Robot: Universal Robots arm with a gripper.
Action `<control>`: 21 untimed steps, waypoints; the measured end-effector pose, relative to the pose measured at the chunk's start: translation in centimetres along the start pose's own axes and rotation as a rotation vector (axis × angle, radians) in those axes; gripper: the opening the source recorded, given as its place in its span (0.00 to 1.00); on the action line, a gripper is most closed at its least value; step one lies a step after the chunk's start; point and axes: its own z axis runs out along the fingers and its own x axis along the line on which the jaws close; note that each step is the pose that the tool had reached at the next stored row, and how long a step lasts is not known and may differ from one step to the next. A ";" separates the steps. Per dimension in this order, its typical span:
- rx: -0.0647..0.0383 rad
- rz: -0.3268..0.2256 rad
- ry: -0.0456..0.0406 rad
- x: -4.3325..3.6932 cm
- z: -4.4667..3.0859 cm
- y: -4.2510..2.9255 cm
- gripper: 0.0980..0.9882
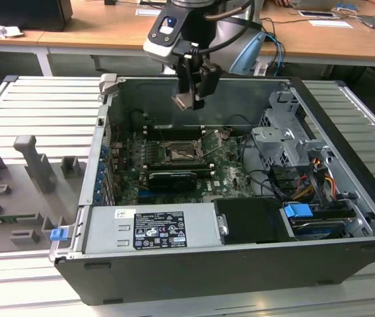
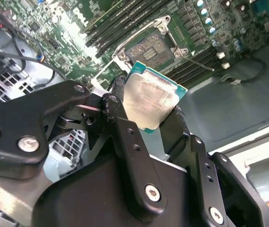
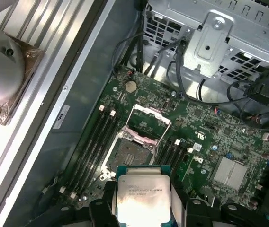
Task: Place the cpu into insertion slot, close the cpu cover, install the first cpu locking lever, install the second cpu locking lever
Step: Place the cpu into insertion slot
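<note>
My gripper [image 1: 191,98] hangs above the open computer case, shut on the cpu [image 1: 182,101], a pale silvery square chip. In both wrist views the cpu [image 2: 151,101] [image 3: 141,198] shows its flat face between two black fingers [image 2: 118,111]. The insertion slot [image 1: 176,153] [image 2: 148,49] [image 3: 127,153] lies below on the green board, its dark centre bare inside a silver rim. The cpu cover [image 3: 148,122] [image 1: 210,140] is swung up off the slot on its hinge, standing at the side toward the drive cage. The cpu is well clear of the slot.
Long black memory slots [image 3: 94,137] flank the socket. A metal drive cage [image 1: 283,142] with cables stands at the exterior view's right, a labelled power supply [image 1: 151,228] along the front, and a black card [image 1: 168,179] in front of the socket. Grey fixtures [image 1: 35,165] sit outside the case.
</note>
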 end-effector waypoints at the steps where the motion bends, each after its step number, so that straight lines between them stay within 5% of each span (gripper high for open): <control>1: 0.000 0.018 -0.0015 0.00 0.03 0.00 0.50; 15: -0.006 0.345 -0.0289 -0.02 1.14 -0.10 0.50; 21: -0.006 0.351 -0.0295 -0.05 2.52 -0.22 0.50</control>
